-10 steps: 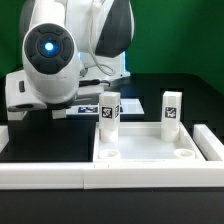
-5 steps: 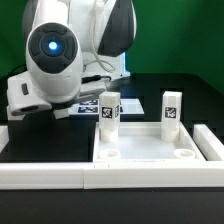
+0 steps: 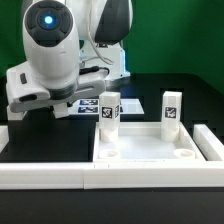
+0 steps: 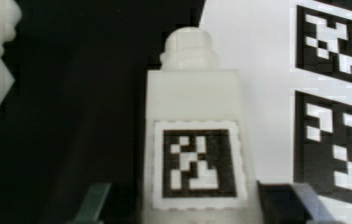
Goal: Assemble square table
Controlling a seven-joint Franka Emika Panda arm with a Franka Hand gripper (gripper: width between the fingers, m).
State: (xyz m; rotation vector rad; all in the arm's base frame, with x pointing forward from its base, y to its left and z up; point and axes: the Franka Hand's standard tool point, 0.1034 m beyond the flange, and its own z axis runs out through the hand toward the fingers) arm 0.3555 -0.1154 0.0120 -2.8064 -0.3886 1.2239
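Gripper (image 4: 191, 205) closed on a loose leg (image 4: 196, 110), touching both sides. Likely fault: uneven lifting, knocking the leg askew toward the marker board (image 4: 342, 120), spoiling the grasp.

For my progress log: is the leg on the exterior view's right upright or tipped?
Upright: the leg stands vertical at the square table's far corner. How firmly seated: cannot tell.
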